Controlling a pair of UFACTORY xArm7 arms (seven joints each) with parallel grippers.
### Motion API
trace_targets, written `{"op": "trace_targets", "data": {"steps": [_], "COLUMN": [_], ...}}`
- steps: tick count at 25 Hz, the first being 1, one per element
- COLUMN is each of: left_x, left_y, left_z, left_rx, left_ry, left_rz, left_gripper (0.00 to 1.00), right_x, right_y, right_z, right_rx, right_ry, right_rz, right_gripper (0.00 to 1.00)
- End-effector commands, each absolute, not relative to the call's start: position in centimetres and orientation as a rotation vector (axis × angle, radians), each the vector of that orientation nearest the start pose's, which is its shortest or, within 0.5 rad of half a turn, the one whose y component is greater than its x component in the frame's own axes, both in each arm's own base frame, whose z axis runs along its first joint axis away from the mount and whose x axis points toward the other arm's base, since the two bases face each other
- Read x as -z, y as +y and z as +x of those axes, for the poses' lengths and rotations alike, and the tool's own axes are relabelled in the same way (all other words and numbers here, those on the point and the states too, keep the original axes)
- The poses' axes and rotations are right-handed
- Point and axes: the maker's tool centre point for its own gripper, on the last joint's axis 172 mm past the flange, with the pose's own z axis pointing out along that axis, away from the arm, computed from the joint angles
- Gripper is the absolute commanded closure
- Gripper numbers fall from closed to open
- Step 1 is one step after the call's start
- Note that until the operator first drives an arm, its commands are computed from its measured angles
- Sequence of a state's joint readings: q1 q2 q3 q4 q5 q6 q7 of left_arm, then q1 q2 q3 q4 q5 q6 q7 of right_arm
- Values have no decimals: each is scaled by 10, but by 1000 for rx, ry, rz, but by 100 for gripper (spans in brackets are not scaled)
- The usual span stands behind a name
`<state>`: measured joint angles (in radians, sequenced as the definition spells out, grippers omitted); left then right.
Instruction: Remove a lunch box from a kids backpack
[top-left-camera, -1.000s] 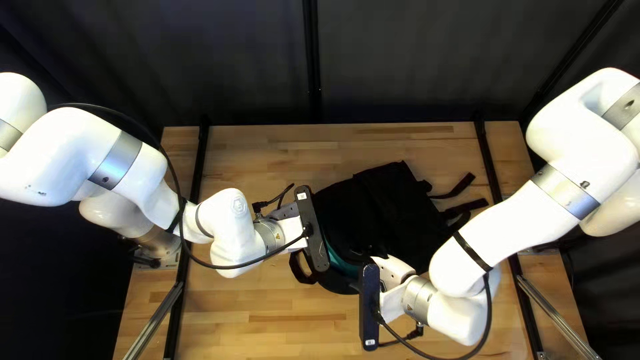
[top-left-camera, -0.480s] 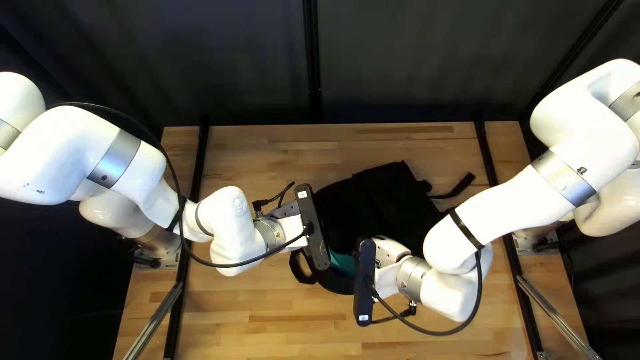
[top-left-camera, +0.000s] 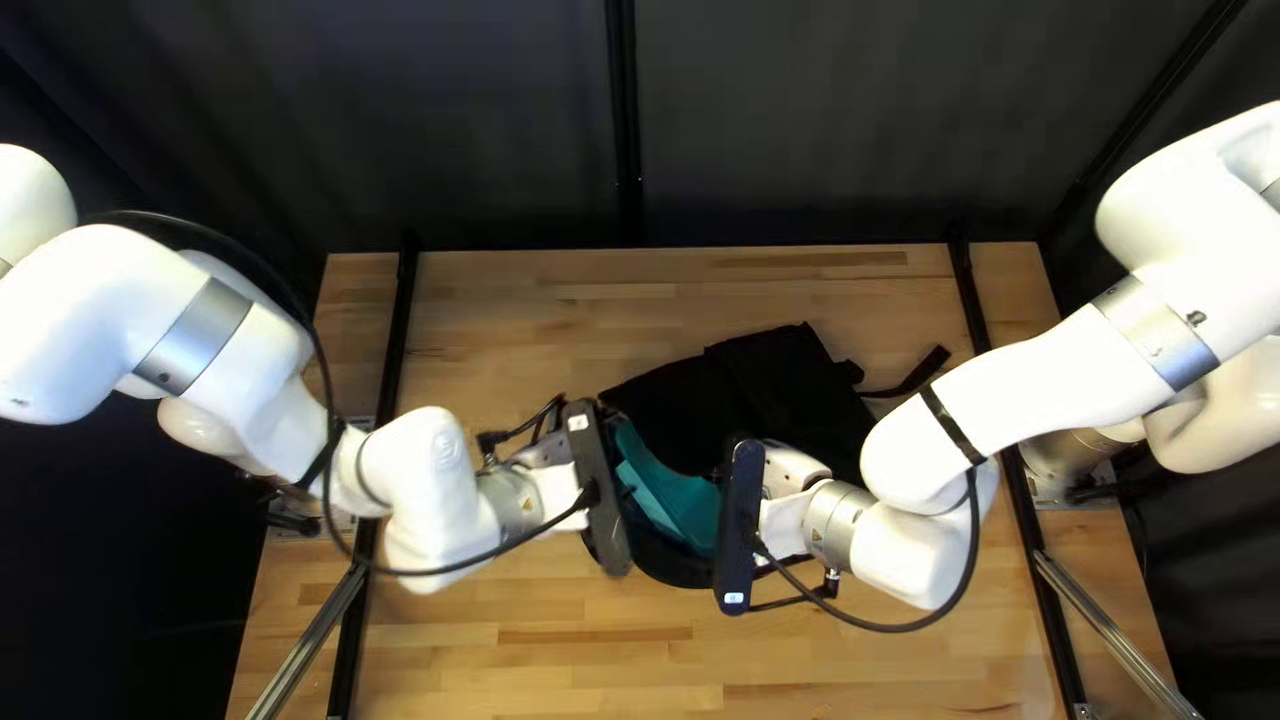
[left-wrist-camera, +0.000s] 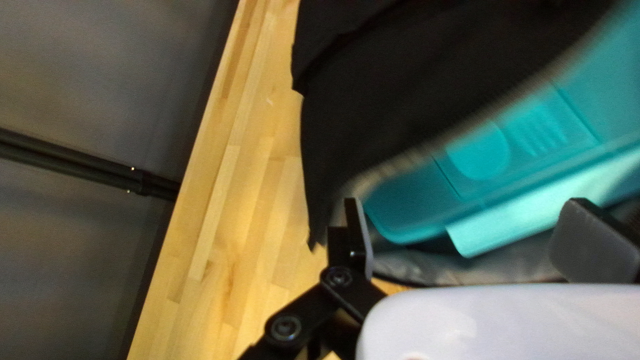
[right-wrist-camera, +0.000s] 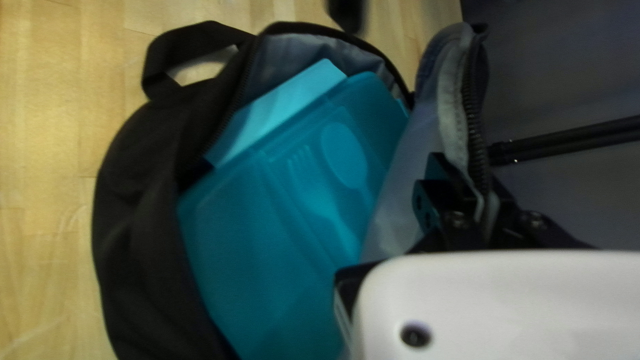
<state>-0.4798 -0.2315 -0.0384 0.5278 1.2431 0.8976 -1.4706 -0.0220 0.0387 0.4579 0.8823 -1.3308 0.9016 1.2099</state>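
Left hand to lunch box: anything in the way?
Nothing visible between the open left hand and the lunch box's near edge. Off to the side, the raised bag flap, pinched in the right hand, hides part of the box from the left wrist view.

Wooden desk stands before a dark curtain | black backpack lies on the desk, one strap extending toward the right | left arm reaches in from the left, right arm from the right | teal lunch box shows inside the backpack's opening, between the dark bars on both wrists
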Motion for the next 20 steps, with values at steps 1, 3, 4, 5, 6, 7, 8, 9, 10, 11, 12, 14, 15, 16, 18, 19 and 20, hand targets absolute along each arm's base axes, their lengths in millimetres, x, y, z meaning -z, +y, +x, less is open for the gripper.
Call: {"op": "trace_targets", "data": {"steps": [1, 3, 4, 5, 6, 7, 8, 9, 10, 11, 12, 14, 15, 16, 18, 19, 20], "left_x": [-158, -155, -152, -151, -146, -144, -142, -138, -136, -133, -131, -128, -127, -125, -123, -124, -125], "left_y": [-74, -81, -85, -86, -90, -91, -92, -93, -93, -95, -95, -95, -95, -94, -90, -87, -84], "left_z": [406, 405, 406, 406, 408, 409, 410, 413, 414, 418, 420, 425, 427, 428, 426, 423, 421], "left_rx": [889, 894, 897, 899, 902, 904, 907, 911, 913, 916, 919, 925, 926, 927, 928, 928, 927], "left_ry": [-63, -64, -63, -63, -61, -59, -58, -55, -54, -49, -46, -38, -36, -33, -34, -36, -37], "left_rz": [-2400, -2400, -2401, -2402, -2404, -2406, -2408, -2410, -2412, -2415, -2417, -2421, -2422, -2425, -2428, -2427, -2425], "left_gripper": [0, 0, 0, 0, 0, 0, 0, 0, 0, 0, 0, 0, 0, 0, 0, 0, 0], "right_x": [-210, -211, -212, -213, -213, -214, -214, -214, -214, -215, -215, -217, -217, -218, -218, -217, -216], "right_y": [60, 54, 49, 46, 42, 39, 37, 33, 31, 28, 26, 20, 17, 15, 13, 13, 12], "right_z": [524, 519, 516, 513, 509, 506, 504, 501, 499, 496, 495, 488, 484, 482, 477, 473, 471], "right_rx": [-870, -874, -876, -878, -879, -881, -881, -882, -883, -884, -884, -886, -888, -887, -887, -885, -884], "right_ry": [150, 137, 125, 116, 107, 99, 93, 81, 73, 64, 56, 35, 24, 15, 2, -8, -15], "right_rz": [2298, 2296, 2295, 2293, 2292, 2291, 2290, 2288, 2287, 2286, 2284, 2280, 2279, 2277, 2275, 2275, 2274], "right_gripper": [100, 100, 100, 100, 100, 100, 100, 100, 100, 100, 100, 100, 100, 100, 100, 100, 100]}}
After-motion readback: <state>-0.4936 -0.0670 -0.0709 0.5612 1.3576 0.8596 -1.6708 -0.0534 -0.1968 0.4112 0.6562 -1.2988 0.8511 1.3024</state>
